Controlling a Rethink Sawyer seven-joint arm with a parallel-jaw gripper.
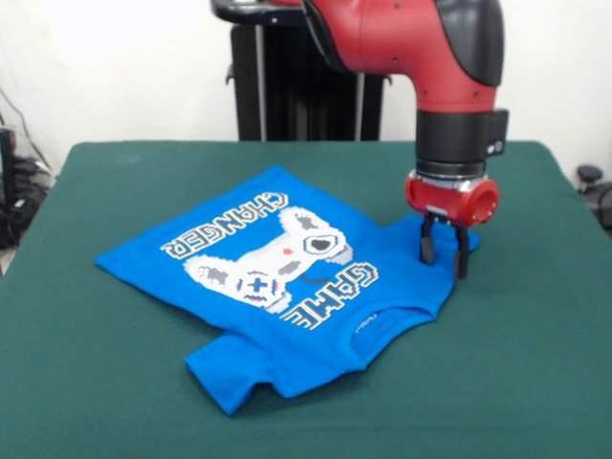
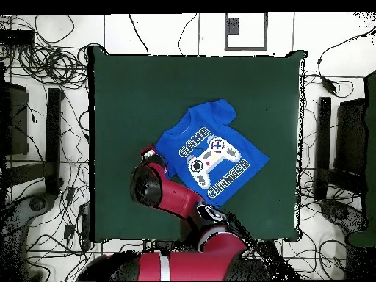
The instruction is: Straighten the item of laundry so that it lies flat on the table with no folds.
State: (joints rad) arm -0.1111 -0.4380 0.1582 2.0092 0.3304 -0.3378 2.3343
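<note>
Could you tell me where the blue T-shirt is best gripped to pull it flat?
Probably the sleeve edge under the gripper, pinched from above. That side of the T-shirt looks smooth near the collar, and the open fingers already straddle it, so pulling outward over the table should keep it spread.

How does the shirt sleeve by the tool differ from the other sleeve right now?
The sleeve by the tool has the open tool planted at it, fingertips down at the cloth; the free sleeve lies untouched, well away. The sleeve by the tool is partly hidden behind it, while the free sleeve shows whole, spread outward. Both belong to the bright blue T-shirt and rest on the green table.
</note>
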